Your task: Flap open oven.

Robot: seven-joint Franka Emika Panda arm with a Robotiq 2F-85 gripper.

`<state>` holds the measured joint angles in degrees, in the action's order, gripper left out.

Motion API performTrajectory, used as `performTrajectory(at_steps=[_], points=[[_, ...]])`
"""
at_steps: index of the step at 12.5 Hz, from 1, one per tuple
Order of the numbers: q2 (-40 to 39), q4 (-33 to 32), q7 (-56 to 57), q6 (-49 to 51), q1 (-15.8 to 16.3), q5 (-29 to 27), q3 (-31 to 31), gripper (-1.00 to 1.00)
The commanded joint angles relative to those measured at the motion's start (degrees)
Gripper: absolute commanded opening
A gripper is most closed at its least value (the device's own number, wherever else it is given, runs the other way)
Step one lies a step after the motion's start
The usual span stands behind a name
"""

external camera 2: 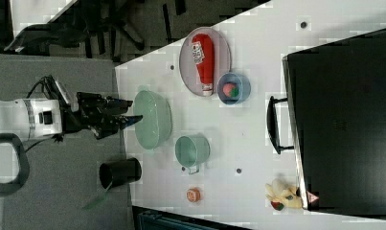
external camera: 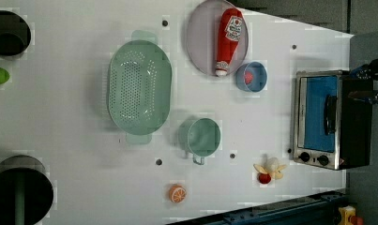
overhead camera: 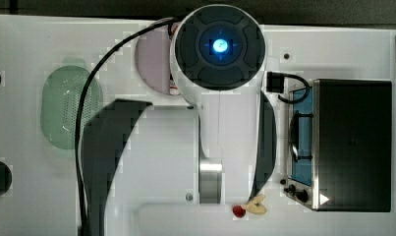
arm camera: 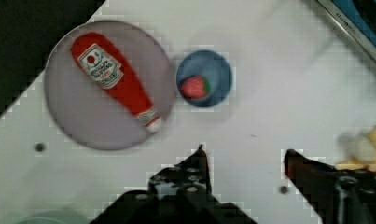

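One oven (external camera: 328, 120) stands at the table (external camera: 74, 122) edge, on the left view's right, its blue glass door shut and the bar handle (external camera: 330, 114) facing the table's middle. In front of the door the white surface is bare; the nearest things there are a blue bowl (external camera: 251, 76) with a strawberry and a small toy (external camera: 269, 170) near the knobs. The gripper (arm camera: 245, 163) has its two fingers spread apart and holds nothing; in the wrist view it hangs above bare table, near a plate (arm camera: 108, 84) with a ketchup bottle (arm camera: 114, 79). A green colander (external camera: 139, 87) and a green cup (external camera: 201, 137) lie farther from the oven, well apart from the door.
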<state>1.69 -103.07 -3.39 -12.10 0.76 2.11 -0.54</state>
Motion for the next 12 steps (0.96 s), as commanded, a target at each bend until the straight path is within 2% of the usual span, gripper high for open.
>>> performTrajectory(at_steps=[1,3,5,6,12], points=[[18.77,-13.73,1.63,7.28,-3.03,1.26,-2.89,0.57],[18.78,-13.74,1.63,7.28,-3.03,1.26,-2.88,0.98],[18.77,-13.74,1.63,7.28,-3.03,1.26,-2.89,1.0],[18.78,-13.73,1.63,7.28,-3.03,1.26,-2.89,0.9],[18.71,-13.85,1.66,7.31,-3.09,1.35,-3.2,-0.55]])
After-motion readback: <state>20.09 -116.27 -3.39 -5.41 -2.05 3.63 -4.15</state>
